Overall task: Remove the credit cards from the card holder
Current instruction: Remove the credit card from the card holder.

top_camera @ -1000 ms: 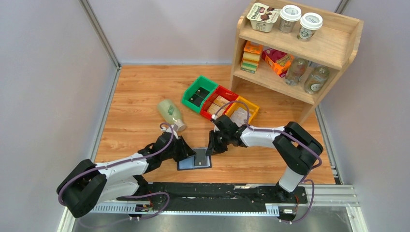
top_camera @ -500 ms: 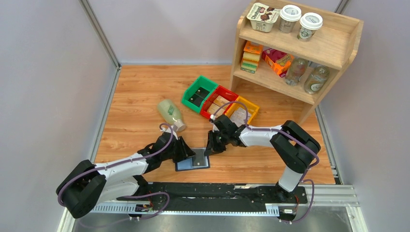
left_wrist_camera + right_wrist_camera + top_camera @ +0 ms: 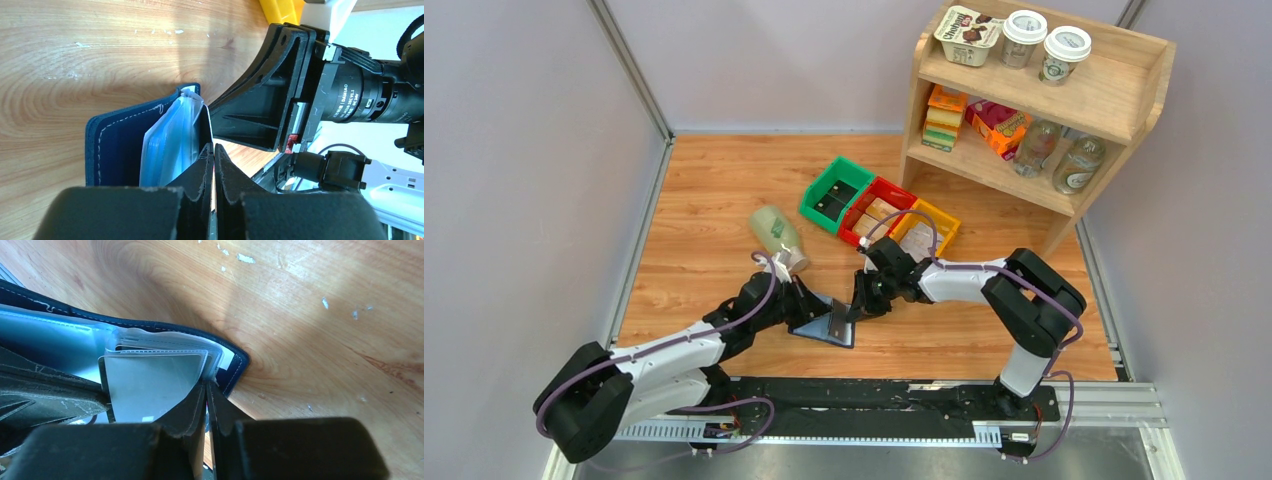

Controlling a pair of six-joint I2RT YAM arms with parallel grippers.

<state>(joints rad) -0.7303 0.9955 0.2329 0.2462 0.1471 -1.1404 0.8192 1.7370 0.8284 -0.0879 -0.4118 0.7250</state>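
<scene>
Top external view gives me the card holder [image 3: 829, 328] near the front of the wooden table [image 3: 704, 200], between my two arms, lying flat with only a leaf inside it tipped up at an angle. The left gripper [image 3: 814, 310] is at its left side and the right gripper [image 3: 857, 306] at its right, with their tips close together.

On the left wrist camera, my left fingers are pressed together with only a thin, pale-edged leaf between them, and that leaf rises out of the open holder. Beside it is the bundle of pale blue clear sleeves [image 3: 170, 142], with the navy cover and its light stitching behind. The right gripper's black finger comes in from the right, its tip at the top of the same leaf.

On the right wrist camera, the right fingers are closed too, pinched on the lower corner of the front sleeve [image 3: 214, 359], a clear pocket with a dotted seam along its top. A grey credit card [image 3: 150, 382] sits inside that pocket, as far as I can see. More sleeves are stacked behind it, then the navy cover, whose rounded corner shows against the wood. The left gripper's dark finger covers the card's left edge.

Farther back, a green bin [image 3: 856, 168], a red bin [image 3: 892, 185] and a yellow bin [image 3: 939, 212] stand in a touching row. A pale bottle [image 3: 779, 237] lies on its side to their left. A wooden shelf [image 3: 1114, 95] with cups, boxes and bottles fills the right rear corner.
</scene>
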